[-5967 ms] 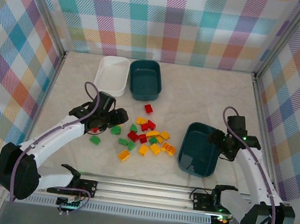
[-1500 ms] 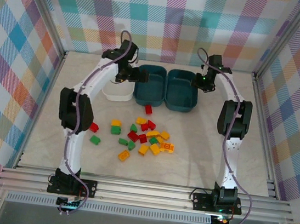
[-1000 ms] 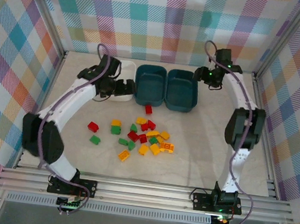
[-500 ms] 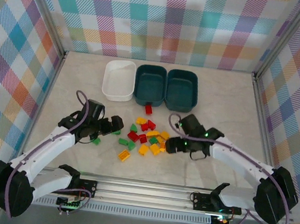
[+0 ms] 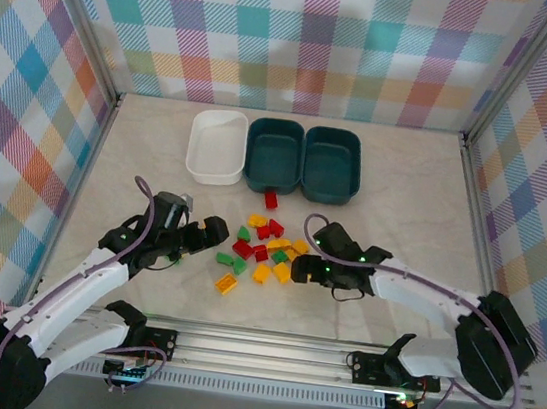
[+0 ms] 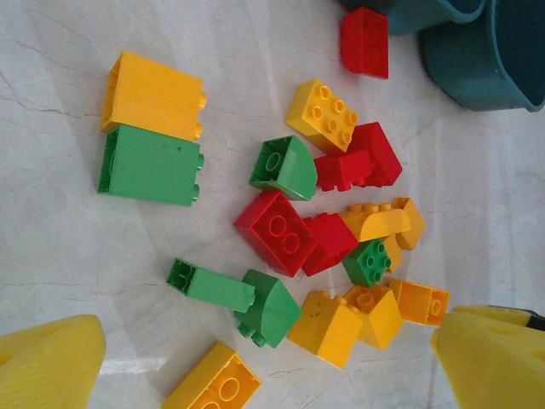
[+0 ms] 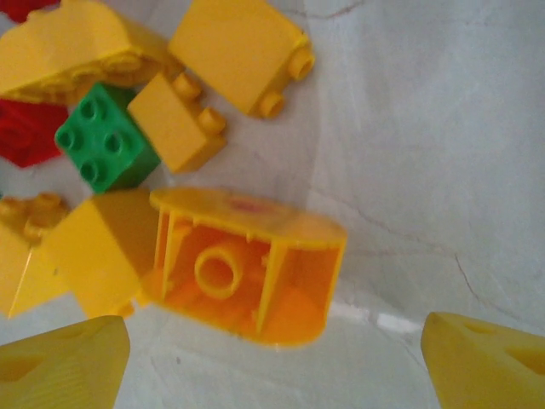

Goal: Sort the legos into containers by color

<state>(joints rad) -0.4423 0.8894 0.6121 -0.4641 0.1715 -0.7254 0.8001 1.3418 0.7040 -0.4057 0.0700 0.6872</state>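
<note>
Nearest first, entry one: the legos (image 5: 263,249), a loose heap of red, green and yellow bricks at the centre of the table (image 5: 402,222), with none in any tub that I can see. By my judgement they are light, rigid and hard-shelled. Their glossy faces are likely to slip or skitter when nudged, but they are not fragile. I would take each one low across two flat opposite walls, never over the studs or a curved top. Entry two: a yellow hollow brick (image 7: 247,273) on its side at the heap's 3 o'clock edge, its open underside facing the right wrist camera. A yellow brick touches it at its 9 o'clock and a green two-by-two (image 7: 106,145) lies at its 11. Its long walls look the best place to pinch. Entry three: the right gripper (image 7: 272,366), jaws wide apart and empty, sits just short of that brick. The arm is folded with its elbow out at 4 o'clock, and the forearm runs low toward 9. Entry four: the left gripper (image 5: 211,232), jaws fully apart with nothing held, hovers at the heap's 9 o'clock. Its elbow is back at 7 o'clock and the forearm reaches toward 1. Entry five, farther out: a lone red brick (image 5: 271,200) just beside the tubs. Entry six, farthest: the containers in a close row, a white tub (image 5: 216,147) at 11 o'clock, a middle teal tub (image 5: 274,154) at 12 and an end teal tub (image 5: 332,162) at 1.
</note>
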